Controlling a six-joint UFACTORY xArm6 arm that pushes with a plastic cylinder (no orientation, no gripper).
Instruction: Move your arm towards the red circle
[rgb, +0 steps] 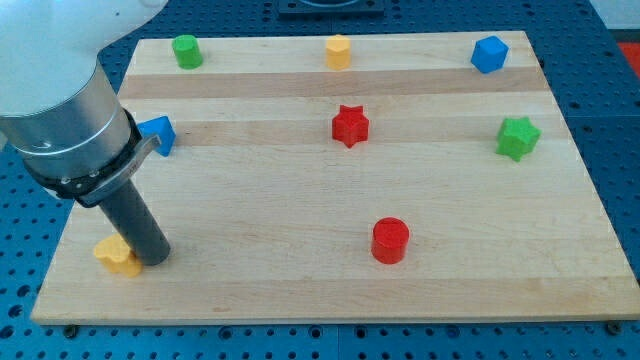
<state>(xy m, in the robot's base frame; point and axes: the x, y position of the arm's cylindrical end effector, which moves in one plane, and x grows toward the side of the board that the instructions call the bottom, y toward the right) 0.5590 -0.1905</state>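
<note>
The dark rod's tip (153, 260) is being seen at the lower left of the frame, touching a yellow block (117, 255) on the pale wooden board (300, 270). The red cylinder block (390, 240) is sitting well apart, lower right of centre. A red star block (350, 125) is lying mid-frame. No gripper is fitted, and no writing can be read.

Wooden board (300, 290) with eight small coloured blocks, on blue perforated table (620, 110).
</note>
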